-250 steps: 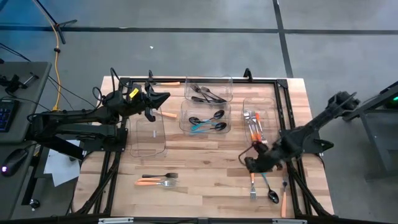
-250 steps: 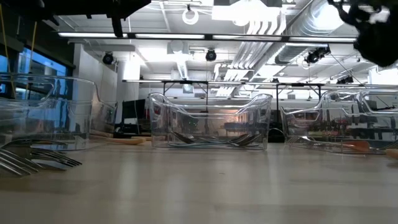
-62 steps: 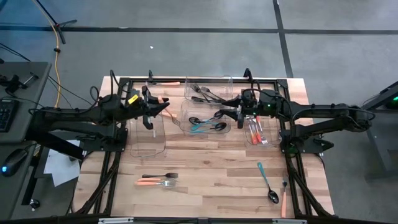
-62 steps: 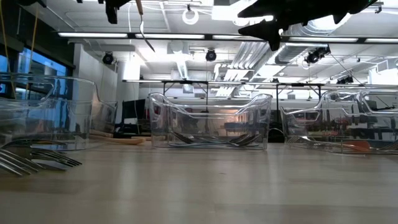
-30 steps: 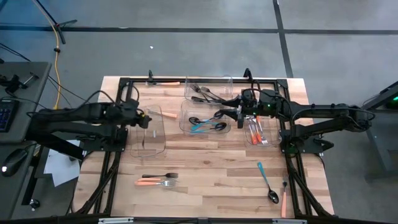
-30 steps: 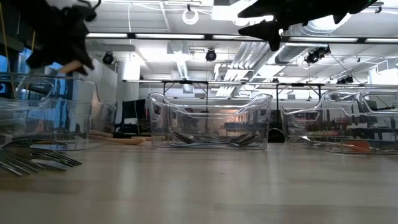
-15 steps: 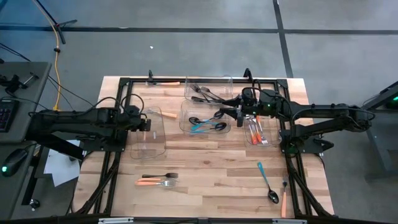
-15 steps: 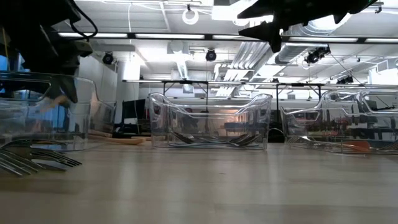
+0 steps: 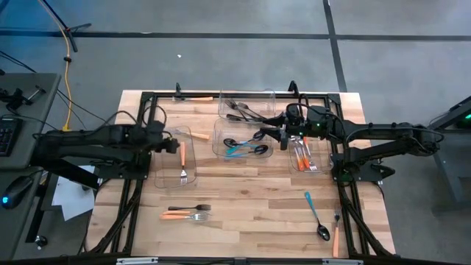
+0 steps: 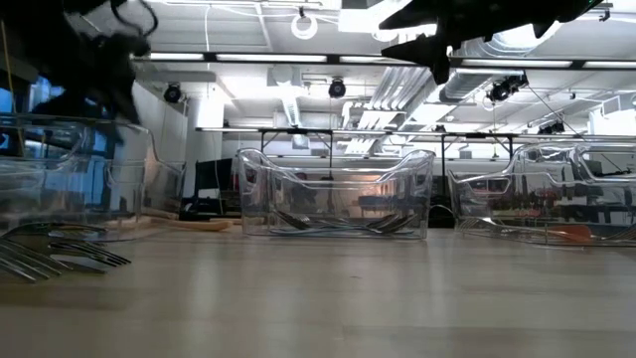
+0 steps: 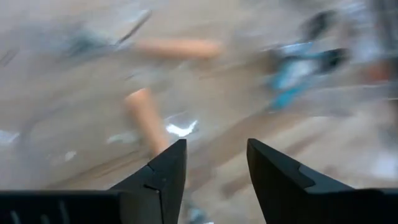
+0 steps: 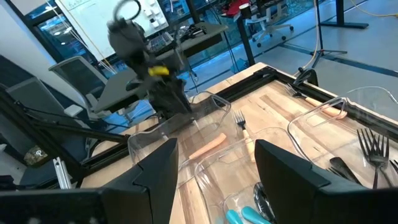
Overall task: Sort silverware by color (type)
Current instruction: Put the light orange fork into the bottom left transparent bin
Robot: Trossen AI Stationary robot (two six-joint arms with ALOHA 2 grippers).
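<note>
grey concrete floor surrounds a pale wooden worktop (image 9: 243,206) on which clear plastic bins are set out. the step in hand appears to be the release of an orange-handled fork (image 9: 182,160) into the left bin (image 9: 175,158). in the high view the fork is seen lying inside that bin, tines toward the near edge, and nothing else is seen in there with it. the left end effector (image 9: 166,141) is moving fast over the far part of the bin with its fingers parted and nothing between them; in the left wrist view the orange handle is seen beyond the fingertips, apart from them.

for a clean finish, the fingers would best be kept apart and the arm lifted straight up before any sideways travel, so that the bin's thin wall is not clipped or dragged.

the right end effector (image 9: 282,134) is held above the gap between the middle bin (image 9: 243,140) and the right bin (image 9: 307,140), its fingers wide apart and empty.

sorting is judged well along but unfinished: loose pieces (image 9: 188,212) lie on the worktop near the front at the left, and a teal spoon (image 9: 315,216) with others at the right. a loose piece with a free handle end should be chosen next.
</note>
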